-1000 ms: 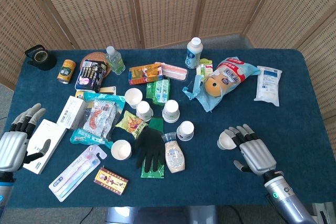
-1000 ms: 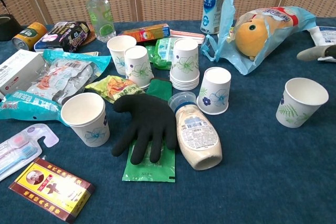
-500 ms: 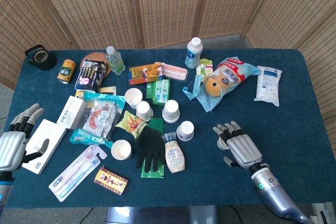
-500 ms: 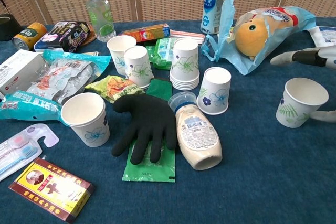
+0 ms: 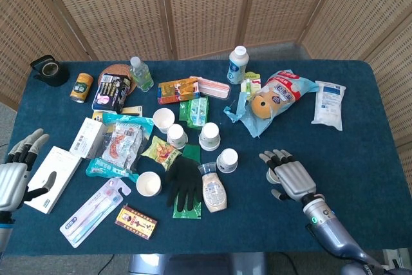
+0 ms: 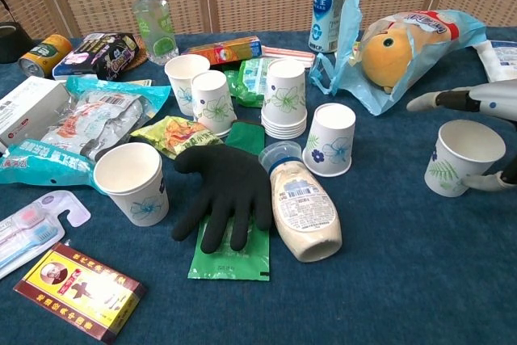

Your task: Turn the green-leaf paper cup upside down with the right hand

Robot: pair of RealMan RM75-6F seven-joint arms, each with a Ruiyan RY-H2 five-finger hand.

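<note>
The green-leaf paper cup (image 6: 462,157) stands upright, mouth up, at the right of the blue table. My right hand (image 5: 288,176) is right over it, so the head view hides most of the cup. In the chest view the right hand's fingers (image 6: 452,101) reach spread above and behind the rim. The thumb (image 6: 489,183) lies low by the cup's right side. The hand holds nothing, and I cannot tell whether it touches the cup. My left hand (image 5: 16,172) hovers with its fingers apart at the table's left edge, holding nothing.
An upside-down blue-flower cup (image 6: 332,140) and a lying sauce bottle (image 6: 303,209) are left of the leaf cup. A bagged plush toy (image 6: 400,48) is behind it. A cup stack (image 6: 284,98), a black glove (image 6: 228,191) and snack packets fill the middle and left.
My right hand has moved left and forward from beside the cup to over it, and its fingers and thumb now show in the chest view. The left hand drifted slightly toward the table edge.
</note>
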